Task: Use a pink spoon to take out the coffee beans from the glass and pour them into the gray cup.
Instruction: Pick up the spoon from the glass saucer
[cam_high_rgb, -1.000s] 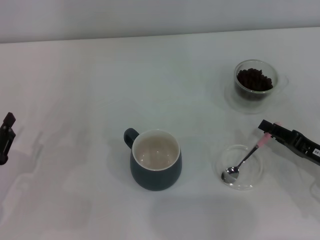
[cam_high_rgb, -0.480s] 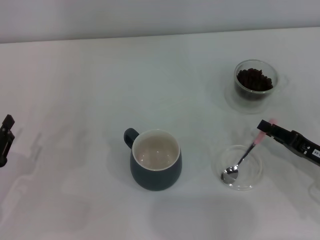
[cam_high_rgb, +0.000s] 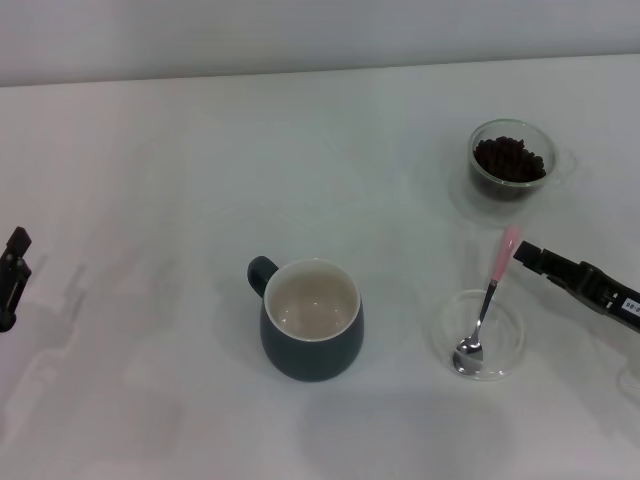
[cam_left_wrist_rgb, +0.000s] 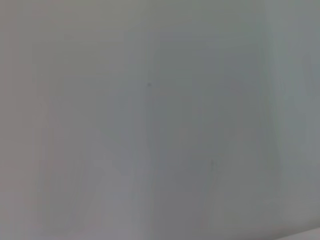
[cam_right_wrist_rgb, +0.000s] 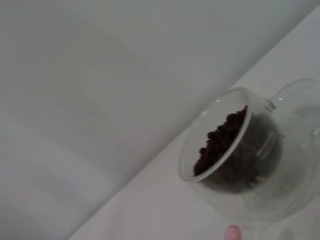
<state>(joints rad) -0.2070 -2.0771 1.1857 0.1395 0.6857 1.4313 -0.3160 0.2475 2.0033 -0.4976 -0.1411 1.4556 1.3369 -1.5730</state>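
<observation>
The pink spoon stands steeply tilted, its metal bowl resting in a shallow clear dish at the right. My right gripper is part open beside the pink handle near its top. The tip of that handle also shows in the right wrist view. Behind the dish stands the glass holding the coffee beans; the right wrist view shows the glass and its beans close up. The gray cup sits at the centre, cream inside, handle pointing left. My left gripper is parked at the far left edge.
Everything stands on a white table with a pale wall behind. The left wrist view shows only a plain pale surface. Open tabletop lies between the gray cup and the dish.
The spoon's handle has moved left, clear of my right gripper, so the spoon has swung from a low slant to nearly upright, its bowl sliding slightly right in the dish. The left arm barely moved.
</observation>
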